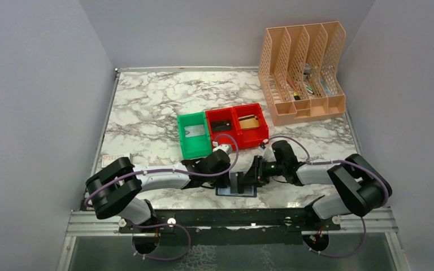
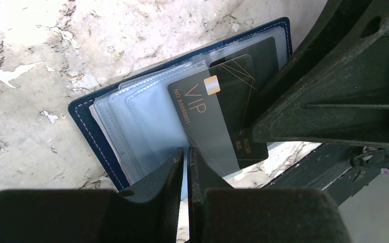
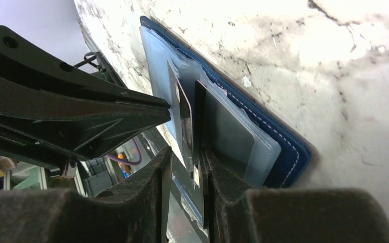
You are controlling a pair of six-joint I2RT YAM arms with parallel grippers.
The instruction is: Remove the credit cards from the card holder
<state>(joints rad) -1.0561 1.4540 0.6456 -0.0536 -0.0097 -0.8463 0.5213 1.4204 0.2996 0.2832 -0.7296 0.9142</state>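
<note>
The card holder (image 1: pixel 236 191) lies open near the table's (image 1: pixel 147 107) front edge between both arms, the left gripper (image 2: pixel 185 167) pinched to a slit on its clear sleeves (image 2: pixel 142 116), while the right gripper (image 3: pixel 185 187), jaws narrow, straddles the black VIP card (image 2: pixel 218 121) that juts sideways toward it, though I cannot tell whether it is clamped.

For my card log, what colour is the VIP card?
The VIP card is black with gold lettering; left wrist view shows it best.

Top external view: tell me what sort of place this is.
Probably a robot test booth: plain grey walls box in a marble-patterned tabletop, a metal mounting rail runs along its near edge, and staged props sit on it: a peach plastic file organiser, red plastic bins and a green one.
</note>
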